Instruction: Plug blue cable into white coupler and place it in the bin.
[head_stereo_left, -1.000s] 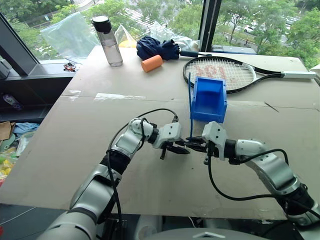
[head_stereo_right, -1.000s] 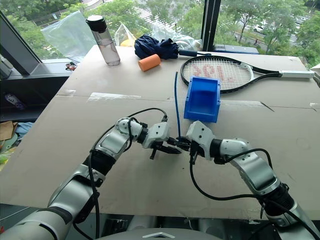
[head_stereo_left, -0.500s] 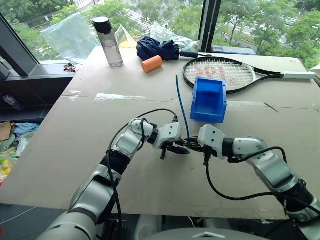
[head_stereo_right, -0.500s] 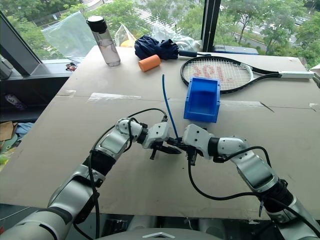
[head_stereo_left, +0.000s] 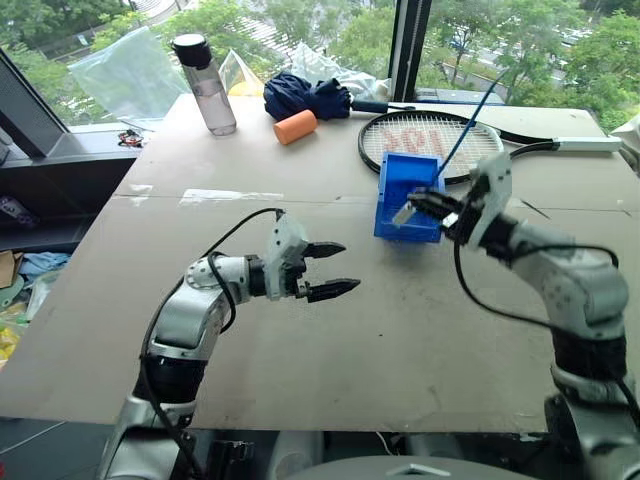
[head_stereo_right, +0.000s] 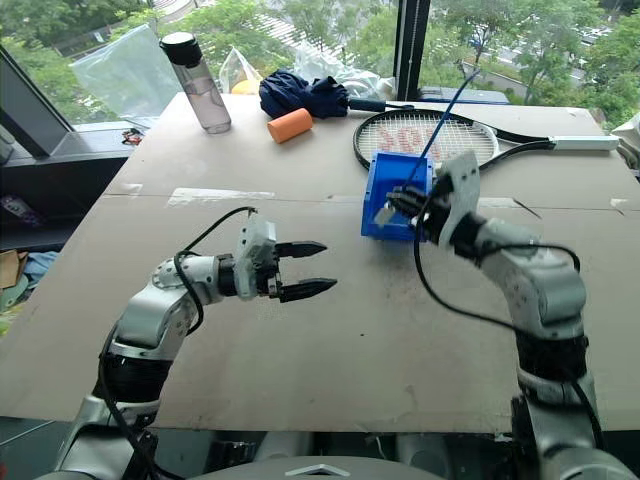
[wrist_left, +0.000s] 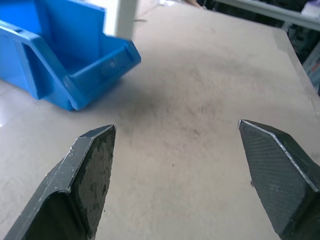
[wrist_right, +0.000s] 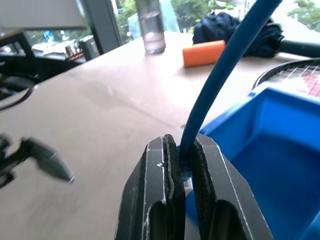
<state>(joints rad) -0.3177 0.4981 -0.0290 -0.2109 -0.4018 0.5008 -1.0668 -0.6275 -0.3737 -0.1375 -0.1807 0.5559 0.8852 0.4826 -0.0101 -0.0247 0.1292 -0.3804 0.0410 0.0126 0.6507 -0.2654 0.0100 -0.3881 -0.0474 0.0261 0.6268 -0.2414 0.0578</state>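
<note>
A: Start at the jaws. Right gripper (wrist_right: 182, 165)?

B: Its jaws are clamped on the cable (wrist_right: 220, 75), right at the plug end. In the eye views that gripper (head_stereo_left: 425, 208) sits right of centre, at the front edge of the bin (head_stereo_left: 400, 185), and the cord stands up stiffly toward the upper right of the frame.

A: And the coupler?

B: A small pale block (head_stereo_left: 403, 214) sticks out at the jaw tips; I judge that's it, seated on the plug. Too small to be certain.

A: Left gripper (head_stereo_left: 328, 268)?

B: Jaws wide apart, holding nothing, hovering over the bench (head_stereo_left: 300, 380) at centre frame, well apart from the bin.

A: How will the thing handle?

B: Light, I'd say. The cord is springy enough to hold its own arc, so the free end could catch the racket (head_stereo_left: 420, 140) behind. The 1 sensible hold is where it is now, near the plug. The joint may be only a friction fit, so lower it in, don't drop it.
</note>
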